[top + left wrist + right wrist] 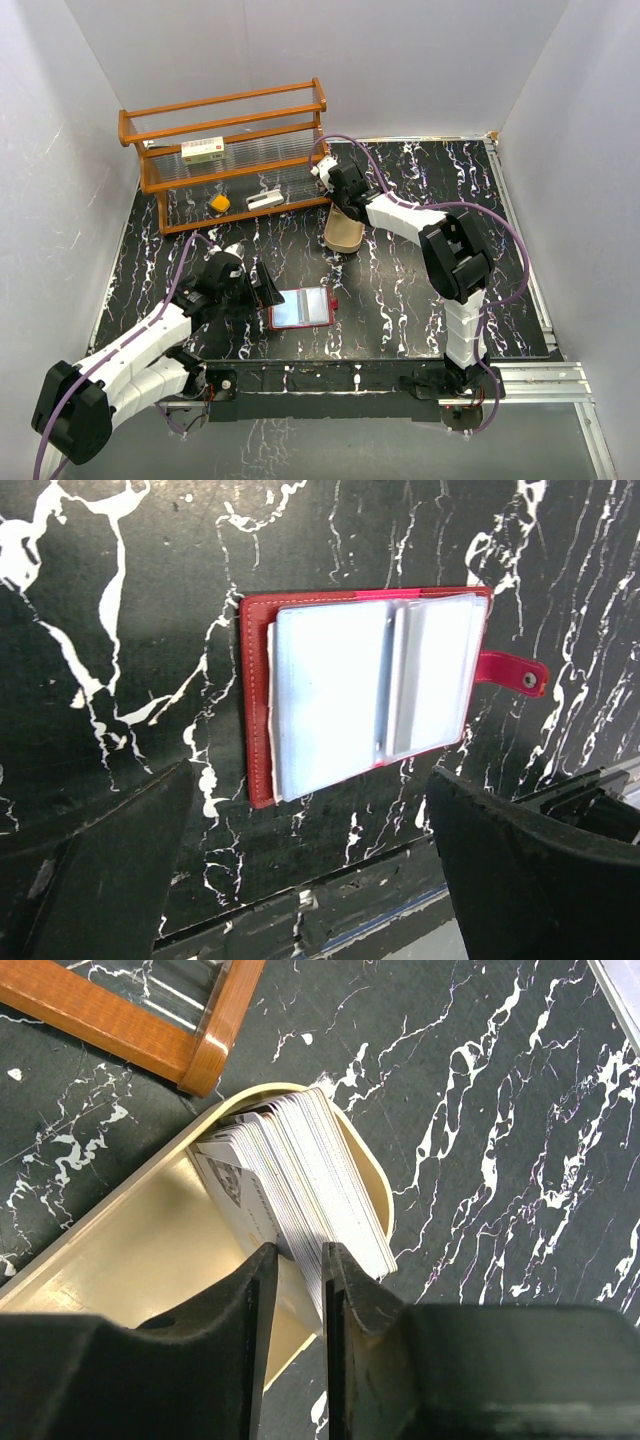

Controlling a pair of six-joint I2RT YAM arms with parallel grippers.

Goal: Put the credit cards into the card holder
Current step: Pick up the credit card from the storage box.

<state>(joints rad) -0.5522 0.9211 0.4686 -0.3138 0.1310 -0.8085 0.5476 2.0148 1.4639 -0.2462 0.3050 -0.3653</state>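
The card holder [300, 308] lies open and flat near the table's front edge, dark red with pale bluish inner pockets and a snap tab on its right; it lies in the middle of the left wrist view [370, 695]. My left gripper [263, 287] is open, its jaws wide apart at the holder's near-left side [310, 820], touching nothing. The credit cards [310, 1160] stand as a pale stack on edge in the tan oval tray [130, 1260]. My right gripper [298, 1255] is down at the tray [350, 238], jaws narrowly closed on part of the stack.
A wooden rack [230, 150] stands at the back left with a white red-labelled box [203, 150], a yellow object [220, 203] and a white object [265, 200]. Its corner [210, 1050] is close to the tray. White walls enclose the table.
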